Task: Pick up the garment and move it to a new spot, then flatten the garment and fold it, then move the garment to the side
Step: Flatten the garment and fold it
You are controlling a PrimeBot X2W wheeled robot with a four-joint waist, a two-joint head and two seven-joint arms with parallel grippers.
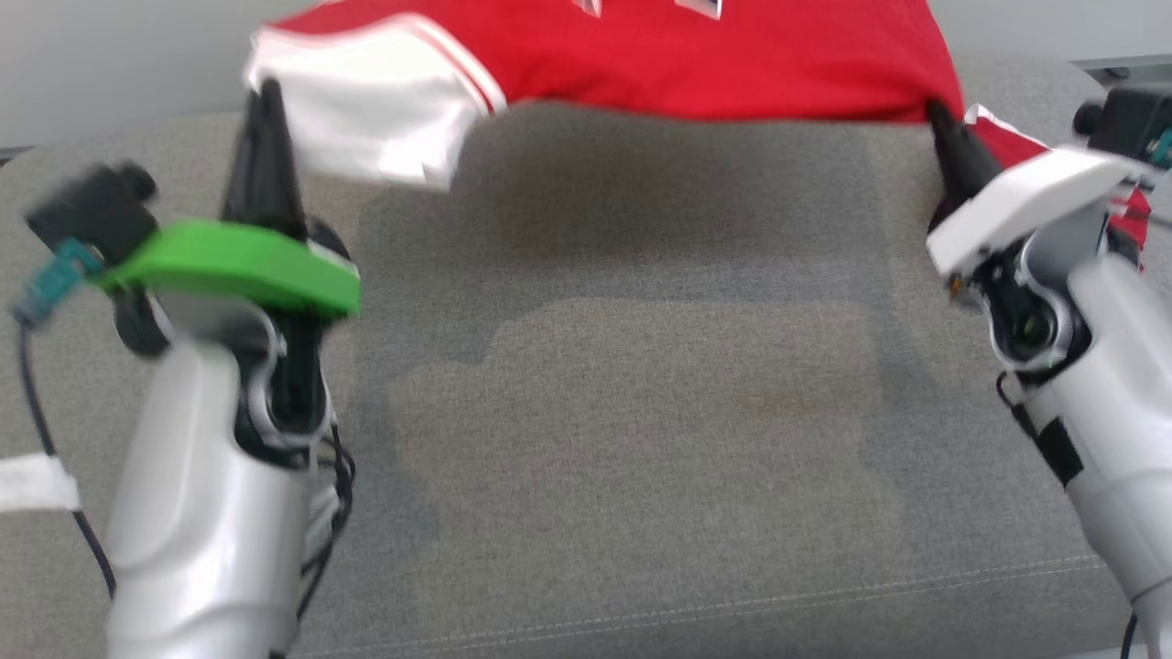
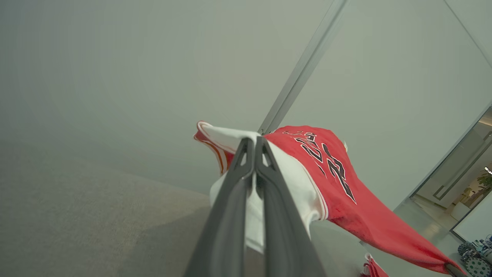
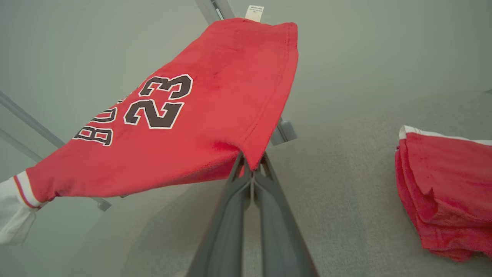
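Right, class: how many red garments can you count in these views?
2: the jersey, held in the air by the left fingers and right fingers, and a folded pile on the couch at the right; the pile may hide more.

I see the garment (image 1: 696, 64) stretched from left gripper (image 1: 268, 91) to right gripper (image 1: 938, 112), above the cushion (image 1: 623, 412). Pile (image 3: 446, 192) on the cushion, right of the right gripper. Wall (image 1: 92, 64) behind.
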